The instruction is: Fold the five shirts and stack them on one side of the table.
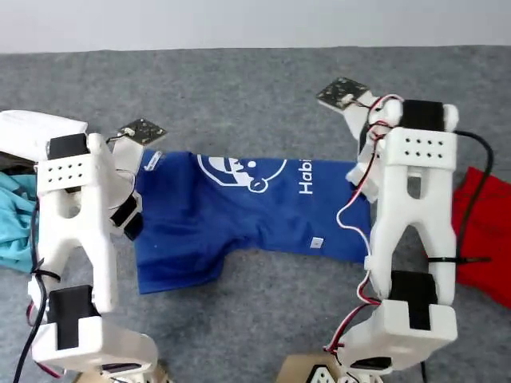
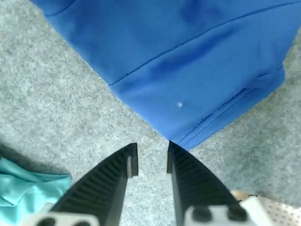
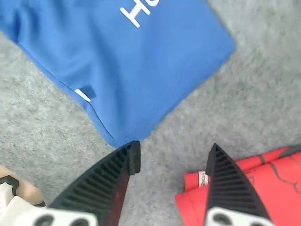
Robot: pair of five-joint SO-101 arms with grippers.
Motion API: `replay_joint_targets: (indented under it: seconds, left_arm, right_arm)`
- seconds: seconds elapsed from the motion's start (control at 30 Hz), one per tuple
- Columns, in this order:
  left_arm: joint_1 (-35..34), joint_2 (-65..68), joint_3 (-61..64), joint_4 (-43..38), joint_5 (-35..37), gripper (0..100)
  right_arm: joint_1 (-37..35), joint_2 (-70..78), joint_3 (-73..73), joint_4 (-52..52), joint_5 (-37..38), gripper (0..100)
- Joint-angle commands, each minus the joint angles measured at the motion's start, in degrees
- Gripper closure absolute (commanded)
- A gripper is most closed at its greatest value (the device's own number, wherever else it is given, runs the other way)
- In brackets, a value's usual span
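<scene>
A blue shirt (image 1: pixel 247 211) with white print lies across the middle of the grey table, partly folded and uneven along its near edge. My left gripper (image 2: pixel 152 160) hovers just off a hemmed corner of the blue shirt (image 2: pixel 188 70), at its left end; its jaws are only narrowly open with nothing between them. My right gripper (image 3: pixel 174 153) is partly open over bare table, between a corner of the blue shirt (image 3: pixel 131 70) and a red shirt (image 3: pixel 254 188). Neither gripper touches cloth.
A crumpled teal shirt (image 1: pixel 14 223) lies at the left edge, also seen in the left wrist view (image 2: pixel 23 188). The red shirt (image 1: pixel 483 231) sits at the right edge. A white garment (image 1: pixel 32 132) rests at the far left. Grey felt (image 1: pixel 263 88) covers the table.
</scene>
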Motion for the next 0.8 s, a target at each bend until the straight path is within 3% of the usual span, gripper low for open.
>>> replay_joint_targets:
  seconds: [0.0,0.23,0.47,0.77]
  left_arm:
    - [-0.7,-2.5,-1.8,-5.3,3.3,89]
    - [3.3,-2.4,-1.7,-19.4,15.8,89]
    - [7.0,3.6,-3.7,-30.2,20.6,89]
    - [7.7,22.2,-25.6,-23.4,22.0,88]
  right_arm:
    - [-1.1,0.7,-2.4,-2.5,-1.4,76.8]
    - [-1.3,8.0,-2.5,-8.2,-11.3,76.8]
    - [-1.5,9.0,-2.3,-7.3,-15.1,76.8]
    - [-1.5,9.2,-2.3,-2.1,-15.0,76.8]
